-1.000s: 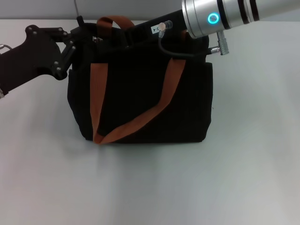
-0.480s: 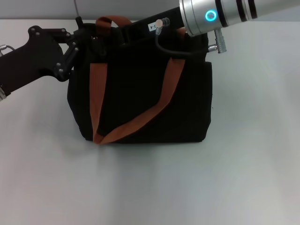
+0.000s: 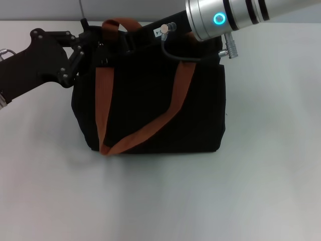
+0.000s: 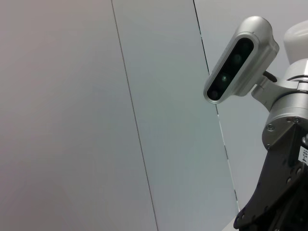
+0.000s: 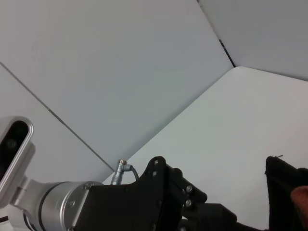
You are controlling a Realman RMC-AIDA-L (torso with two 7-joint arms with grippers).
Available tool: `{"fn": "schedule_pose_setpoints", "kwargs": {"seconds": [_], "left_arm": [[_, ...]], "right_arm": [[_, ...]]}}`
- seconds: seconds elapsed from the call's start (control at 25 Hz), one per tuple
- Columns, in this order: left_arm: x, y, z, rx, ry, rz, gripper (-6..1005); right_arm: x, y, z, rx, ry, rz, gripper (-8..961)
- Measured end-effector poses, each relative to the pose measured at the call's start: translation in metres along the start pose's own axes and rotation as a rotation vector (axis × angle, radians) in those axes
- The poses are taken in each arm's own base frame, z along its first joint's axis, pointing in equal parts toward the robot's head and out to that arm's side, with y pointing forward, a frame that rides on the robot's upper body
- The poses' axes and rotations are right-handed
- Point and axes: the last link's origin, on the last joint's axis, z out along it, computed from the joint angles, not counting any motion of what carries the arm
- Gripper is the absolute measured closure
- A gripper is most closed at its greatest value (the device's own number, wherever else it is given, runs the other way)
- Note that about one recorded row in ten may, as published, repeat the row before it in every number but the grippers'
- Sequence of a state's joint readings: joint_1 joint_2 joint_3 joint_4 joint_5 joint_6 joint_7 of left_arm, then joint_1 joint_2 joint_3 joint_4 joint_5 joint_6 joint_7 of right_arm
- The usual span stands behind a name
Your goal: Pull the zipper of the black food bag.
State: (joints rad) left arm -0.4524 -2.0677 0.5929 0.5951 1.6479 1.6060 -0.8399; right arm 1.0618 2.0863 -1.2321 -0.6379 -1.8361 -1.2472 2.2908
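Even, bright light falls from above on the white table (image 3: pixel 261 165), the black food bag (image 3: pixel 150 105) casts only a soft shadow before it, its dark fabric hides details, and the wrist views show pale walls without glare.

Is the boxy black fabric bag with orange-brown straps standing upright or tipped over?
Upright: the boxy black fabric bag sits flat-bottomed on the white table, handle up, both grippers at its top.

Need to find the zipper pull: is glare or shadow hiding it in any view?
Head view: even light, no glare on the black food bag, but both hands, left hand and right hand, cover its top edge, black on black; zipper not visible. Left and right wrist views: mostly wall, no zipper.
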Motion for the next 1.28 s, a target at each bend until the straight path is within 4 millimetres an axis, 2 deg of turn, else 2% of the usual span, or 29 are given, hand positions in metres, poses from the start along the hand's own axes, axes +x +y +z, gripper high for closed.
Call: {"fn": "schedule_pose_setpoints", "kwargs": {"seconds": [0.44, 1.28], "left_arm": [[-0.0005, -0.0006, -0.0015, 0.006, -0.003, 0.0, 966], [0.0006, -0.0004, -0.0015, 0.0, 0.001, -0.001, 965]], "right_arm": [[0.0002, -0.0001, -0.0032, 0.002, -0.012, -0.006, 955], [0.0018, -0.0066, -0.0087, 0.05, -0.006, -0.015, 956]]}}
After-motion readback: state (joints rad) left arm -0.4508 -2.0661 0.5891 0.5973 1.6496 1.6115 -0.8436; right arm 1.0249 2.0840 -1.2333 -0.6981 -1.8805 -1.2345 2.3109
